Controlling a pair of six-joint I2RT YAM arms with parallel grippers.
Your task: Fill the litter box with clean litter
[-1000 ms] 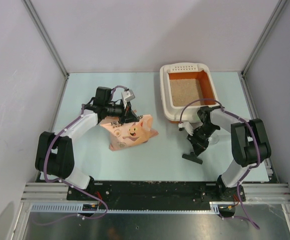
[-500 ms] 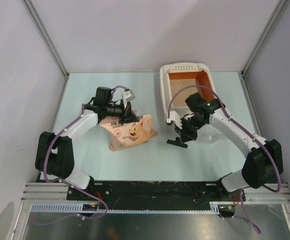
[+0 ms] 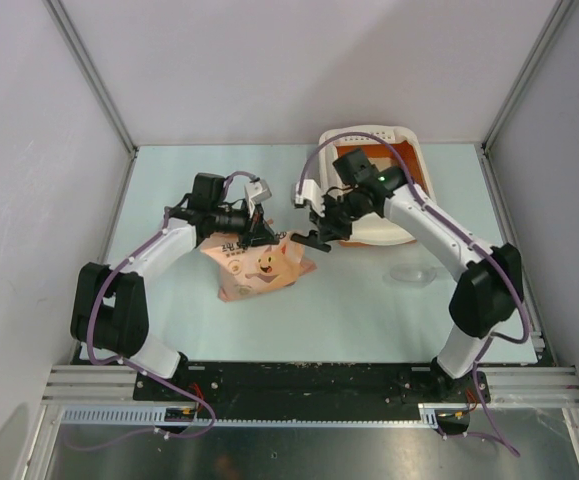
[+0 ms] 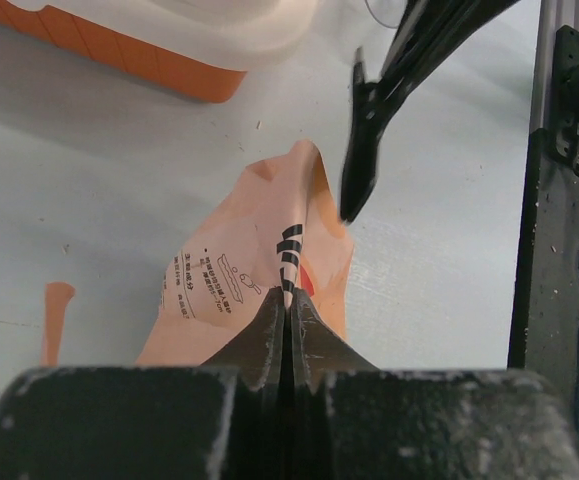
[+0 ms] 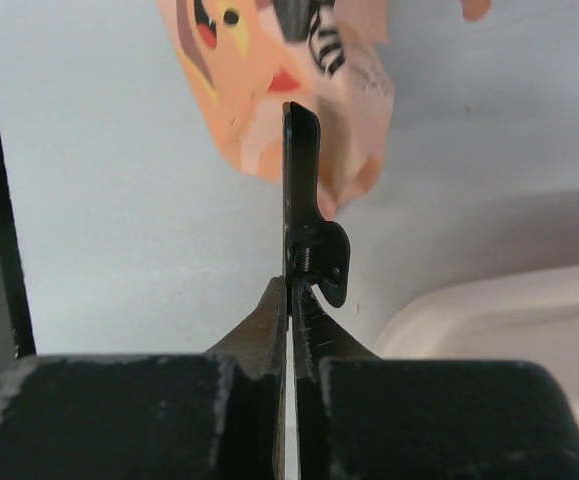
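clean litter bag (image 3: 264, 265) | likely soft, slumping; hold by top fold | left gripper (image 4: 289, 300) clenched on that fold | right gripper (image 5: 291, 290) clenched on black clip (image 5: 304, 180)

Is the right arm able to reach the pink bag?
Probably yes: the right gripper, holding a clip, hangs close beside the bag with nothing between; the left gripper pinches the bag's top.

One litter box (image 3: 385, 237), one pink-peach bag of litter (image 3: 261, 266), one black clip (image 3: 316, 238), one small peach strip (image 4: 55, 312).
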